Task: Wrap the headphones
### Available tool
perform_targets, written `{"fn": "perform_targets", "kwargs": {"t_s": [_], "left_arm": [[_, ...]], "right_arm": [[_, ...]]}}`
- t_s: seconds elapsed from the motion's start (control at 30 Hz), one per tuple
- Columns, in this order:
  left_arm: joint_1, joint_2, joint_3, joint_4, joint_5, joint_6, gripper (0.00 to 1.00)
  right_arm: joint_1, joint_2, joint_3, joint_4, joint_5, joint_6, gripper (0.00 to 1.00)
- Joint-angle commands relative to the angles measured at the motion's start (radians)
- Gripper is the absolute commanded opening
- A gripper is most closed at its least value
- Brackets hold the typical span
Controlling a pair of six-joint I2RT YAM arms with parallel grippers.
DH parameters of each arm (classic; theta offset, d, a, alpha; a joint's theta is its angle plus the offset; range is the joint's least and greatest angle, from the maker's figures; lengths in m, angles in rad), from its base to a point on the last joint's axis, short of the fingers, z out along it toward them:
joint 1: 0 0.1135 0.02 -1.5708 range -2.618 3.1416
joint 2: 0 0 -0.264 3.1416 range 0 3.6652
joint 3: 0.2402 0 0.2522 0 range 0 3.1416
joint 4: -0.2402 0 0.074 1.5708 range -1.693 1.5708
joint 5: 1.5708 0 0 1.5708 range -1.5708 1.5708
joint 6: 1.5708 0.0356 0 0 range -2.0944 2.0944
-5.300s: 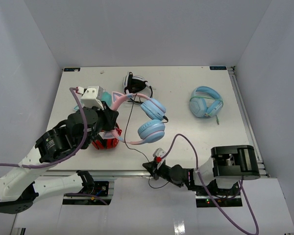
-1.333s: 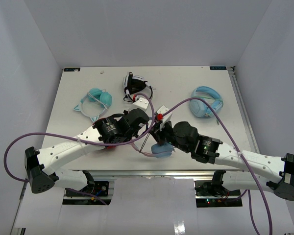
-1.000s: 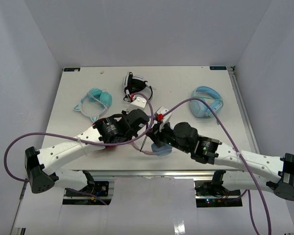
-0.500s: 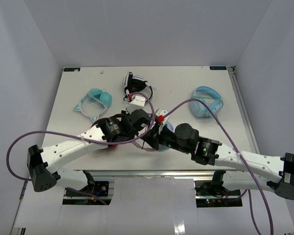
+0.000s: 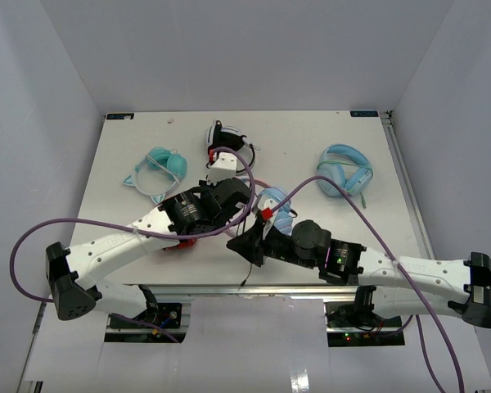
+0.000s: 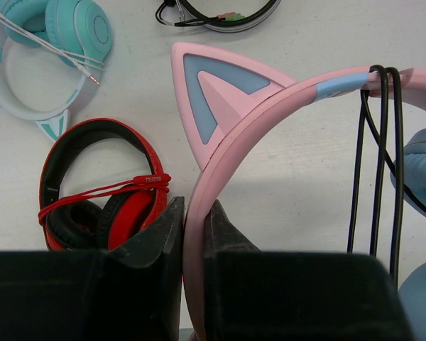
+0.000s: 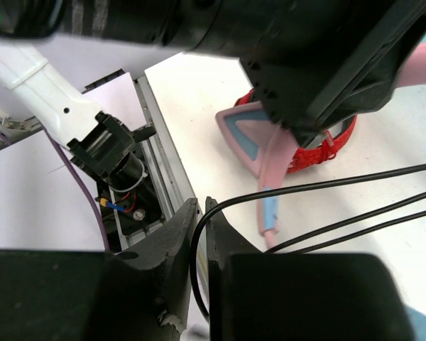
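Left pincer (image 6: 194, 213) is clenched on the band of the pink cat-eared over-ear headphones (image 6: 270, 92), gripping just below the ear. From the jaws the band arches ahead and to the right, where the light blue round ear cups (image 6: 420, 170) hang. Right of the jaws, a thin black cable (image 6: 380, 142) crosses the band in what appear to be three strands. Right pincer (image 7: 201, 213) is clamped on this cable, which runs out from between its jaws to the right. Red-and-black headphones (image 6: 99, 185) lie on the white table (image 6: 284, 213) just left of the left pincer. A teal pair with a white band (image 6: 50, 35) lies further ahead and left.
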Motion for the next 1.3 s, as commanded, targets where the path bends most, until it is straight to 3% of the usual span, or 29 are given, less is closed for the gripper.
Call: {"fn": "perform_targets", "kwargs": {"t_s": [0.0,0.7,0.97,1.27], "left_arm": [[0.01,-0.045,0.074,0.055,-0.063,-0.061,0.0],[0.01,-0.157,0.08,0.071,-0.017,-0.081,0.0],[0.01,-0.177,0.078,0.073,0.003,-0.092,0.0],[0.01,-0.189,0.08,0.078,0.04,-0.103,0.0]], "right_arm": [[0.053,-0.009,-0.028,0.098,0.013,0.013,0.15],[0.185,0.013,-0.205,0.241,0.397,-0.035,0.1],[0.187,0.056,-0.303,0.457,0.42,-0.081,0.1],[0.187,0.187,-0.385,0.769,0.4,-0.184,0.17]]}}
